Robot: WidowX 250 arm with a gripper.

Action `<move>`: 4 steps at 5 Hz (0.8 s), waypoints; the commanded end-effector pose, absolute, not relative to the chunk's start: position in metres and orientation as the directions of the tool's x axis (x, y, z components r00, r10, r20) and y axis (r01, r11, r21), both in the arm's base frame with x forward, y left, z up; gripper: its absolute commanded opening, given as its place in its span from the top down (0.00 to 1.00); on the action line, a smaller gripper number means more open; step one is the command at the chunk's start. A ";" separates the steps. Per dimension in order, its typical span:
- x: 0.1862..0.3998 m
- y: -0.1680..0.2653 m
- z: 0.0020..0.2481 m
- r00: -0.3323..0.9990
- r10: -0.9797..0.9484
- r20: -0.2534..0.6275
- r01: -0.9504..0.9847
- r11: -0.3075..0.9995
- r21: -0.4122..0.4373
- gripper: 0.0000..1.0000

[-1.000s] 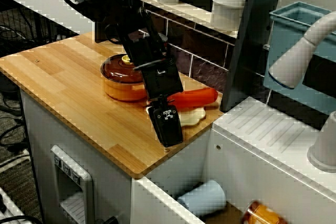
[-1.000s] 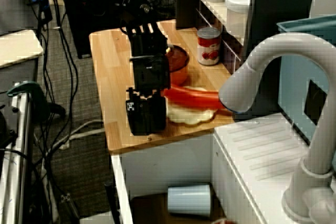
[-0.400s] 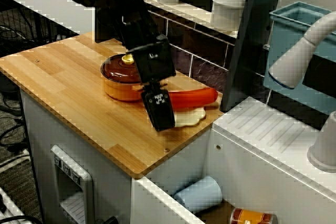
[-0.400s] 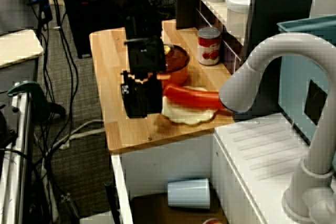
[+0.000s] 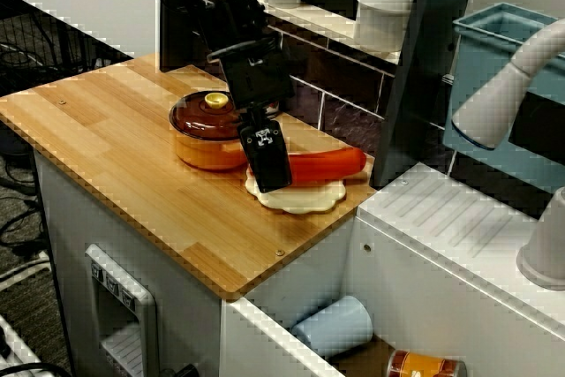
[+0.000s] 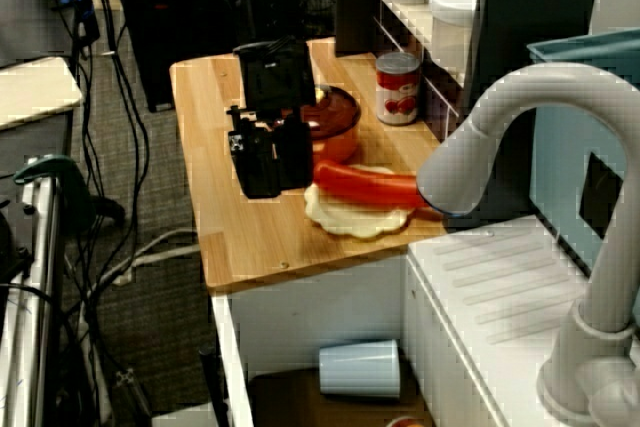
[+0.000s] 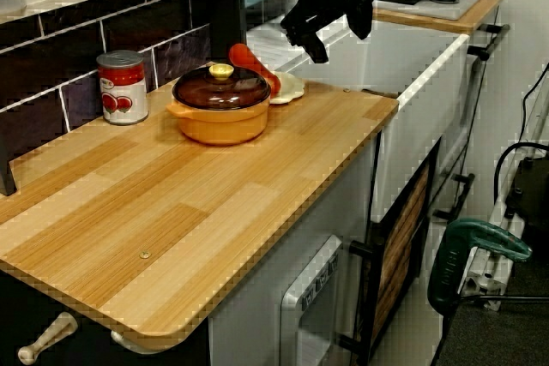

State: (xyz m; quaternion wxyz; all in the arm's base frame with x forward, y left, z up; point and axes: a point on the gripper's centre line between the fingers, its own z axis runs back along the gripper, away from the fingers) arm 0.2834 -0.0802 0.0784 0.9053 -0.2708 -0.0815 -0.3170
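**Pincer over the near end of the red piece**

My pincer [image 5: 267, 165] hangs above the wooden worktop [image 5: 106, 139], clear of everything on it. In the view along the worktop, the pincer [image 7: 316, 40] sits well above the plate. It is released, and nothing shows in it.

The long red sausage-shaped piece [image 5: 327, 163] lies across the cream scalloped plate [image 5: 305, 200], just beside the orange pot with its brown lid [image 5: 199, 143]. Its long axis runs from the pot toward the sink end of the worktop. In the view from over the tap, I am at the pot-side end of the red piece [image 6: 365, 185], toward the front edge. A red tomato can [image 6: 398, 87] stands behind the pot.
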 end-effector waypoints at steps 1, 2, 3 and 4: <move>0.301 -0.071 0.109 0.740 -0.534 0.409 0.639 0.748 -0.179 0.00; 0.305 -0.070 0.108 0.749 -0.519 0.411 0.619 0.770 -0.156 0.00; 0.308 -0.070 0.111 0.744 -0.525 0.413 0.613 0.783 -0.109 0.00; 0.314 -0.068 0.104 0.753 -0.481 0.449 0.566 0.821 -0.069 0.00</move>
